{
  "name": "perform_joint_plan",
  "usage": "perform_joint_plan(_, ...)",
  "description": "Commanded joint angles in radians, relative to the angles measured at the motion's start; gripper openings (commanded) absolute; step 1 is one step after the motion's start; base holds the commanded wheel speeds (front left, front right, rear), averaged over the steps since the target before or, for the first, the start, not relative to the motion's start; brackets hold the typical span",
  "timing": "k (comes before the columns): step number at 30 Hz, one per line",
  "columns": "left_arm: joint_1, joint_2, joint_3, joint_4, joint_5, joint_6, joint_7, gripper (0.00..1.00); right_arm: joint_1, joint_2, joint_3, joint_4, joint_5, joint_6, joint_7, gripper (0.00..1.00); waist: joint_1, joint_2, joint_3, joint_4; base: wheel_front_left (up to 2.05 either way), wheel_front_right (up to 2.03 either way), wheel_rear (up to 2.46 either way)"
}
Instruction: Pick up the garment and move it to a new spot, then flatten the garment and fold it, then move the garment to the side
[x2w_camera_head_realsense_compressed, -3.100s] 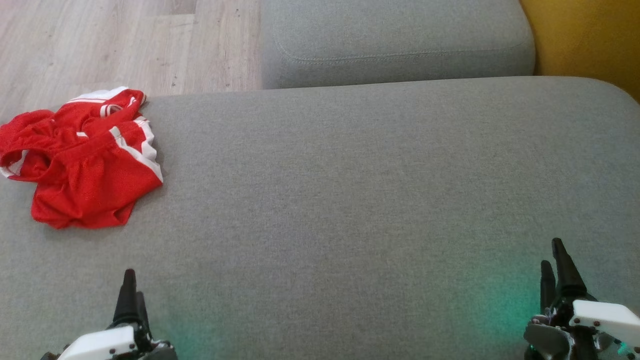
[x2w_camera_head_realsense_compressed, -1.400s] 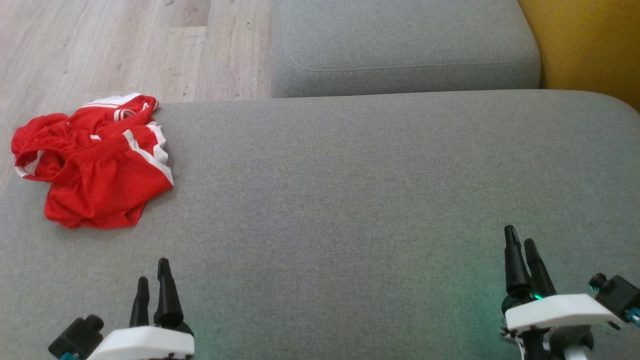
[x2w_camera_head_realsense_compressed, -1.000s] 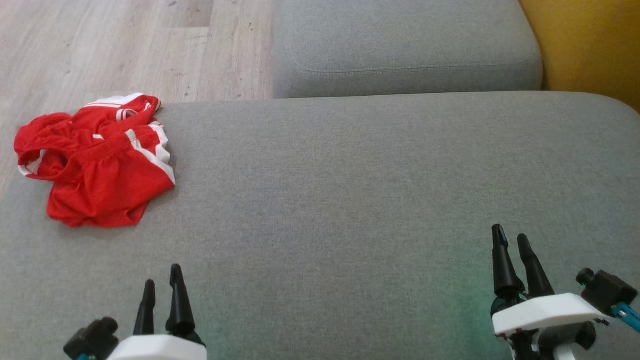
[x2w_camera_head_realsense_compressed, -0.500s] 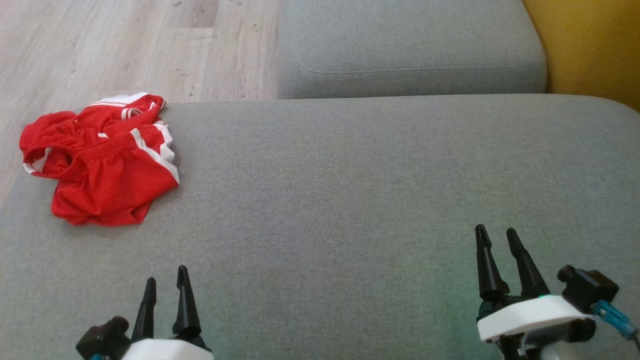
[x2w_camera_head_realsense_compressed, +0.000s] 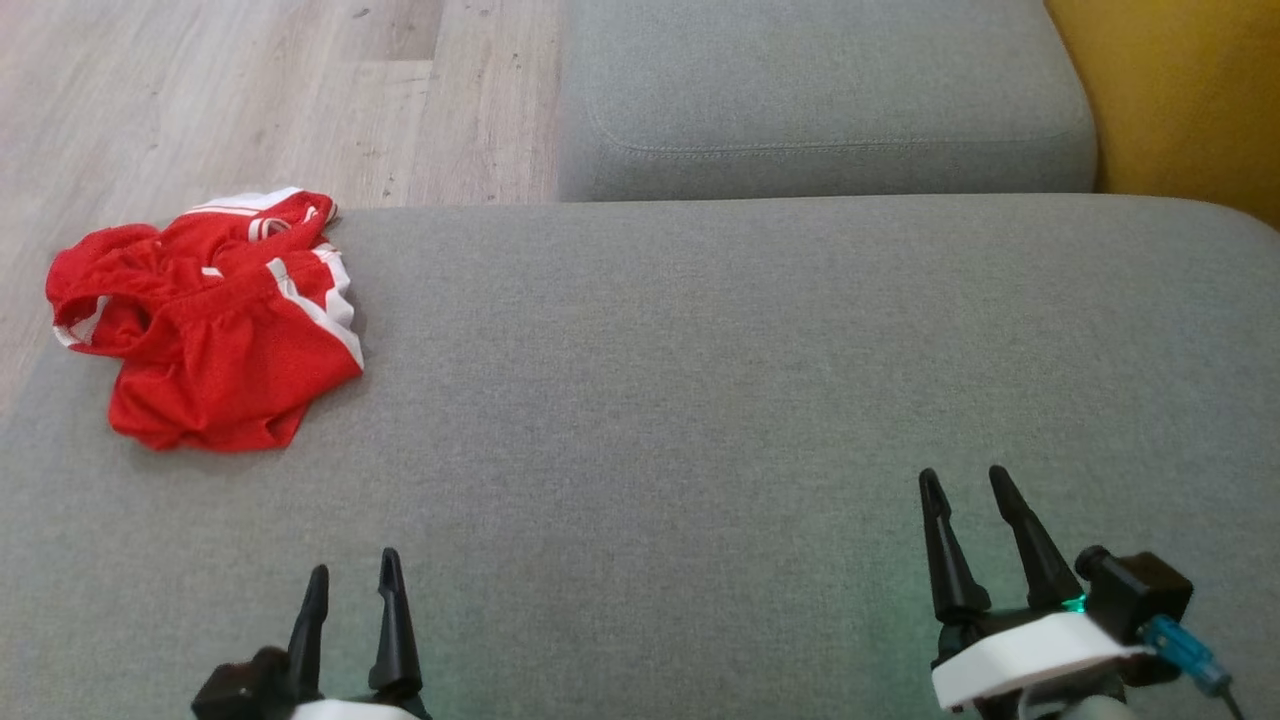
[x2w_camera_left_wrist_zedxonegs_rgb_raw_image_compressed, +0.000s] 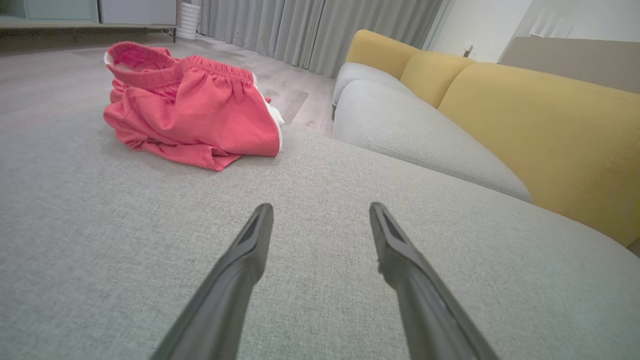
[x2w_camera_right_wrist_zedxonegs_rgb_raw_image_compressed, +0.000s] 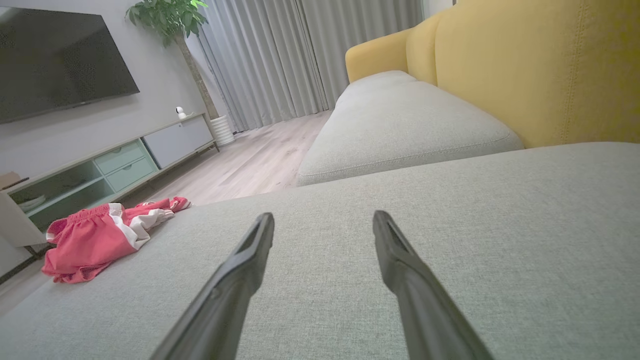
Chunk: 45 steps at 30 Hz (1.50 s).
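Two claws apart & empty, left claw (x2w_camera_head_realsense_compressed: 355, 562), right claw (x2w_camera_head_realsense_compressed: 963, 473); garment (x2w_camera_head_realsense_compressed: 215, 350) in heap nr far-left corner of cushion (x2w_camera_head_realsense_compressed: 700, 380)

The left gripper (x2w_camera_head_realsense_compressed: 353, 562) sits at the lower left of the head view, cut by the bottom edge. Its two dark fingers (x2w_camera_head_realsense_compressed: 392, 625) point almost straight up the frame and stand parted. A black camera (x2w_camera_head_realsense_compressed: 245, 688) rides just left of them. The right gripper (x2w_camera_head_realsense_compressed: 963, 473) stands at the lower right, higher in the frame, its fingers spread and leaning a little left above a white wrist shell (x2w_camera_head_realsense_compressed: 1010, 655). A small green light (x2w_camera_head_realsense_compressed: 1075, 603) glows at their base, with a second camera (x2w_camera_head_realsense_compressed: 1135, 592) and a blue cable (x2w_camera_head_realsense_compressed: 1180, 648) to the right. In each wrist view, that arm's own two fingers rise from the bottom edge with their tips well apart.
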Motion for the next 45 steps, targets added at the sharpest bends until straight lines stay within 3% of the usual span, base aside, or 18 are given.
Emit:
perform_joint_plan(1, -0.026, 0.011, 0.012, -0.024, 0.041, 0.009, -0.020, 1.00, -0.021, -0.009, 0.026, -0.022, -0.040, -0.001, -0.020, 1.00, 0.0001, 0.0000, -0.002, 0.001, 0.00, 0.00, 0.00)
perform_joint_plan(22, 0.004, 0.017, -0.016, -0.016, 0.221, 0.041, -0.058, 1.00, -0.011, -0.010, 0.089, 0.012, -0.288, -0.001, -0.079, 1.00, 0.0001, 0.0000, -0.019, 0.009, 0.00, 0.00, 0.00)
perform_joint_plan(45, 0.012, 0.026, -0.028, -0.023, 0.194, 0.057, -0.042, 1.00, -0.003, -0.010, 0.085, 0.022, -0.293, -0.001, -0.079, 1.00, 0.0001, 0.0000, -0.023, 0.022, 0.00, 0.00, 0.00)
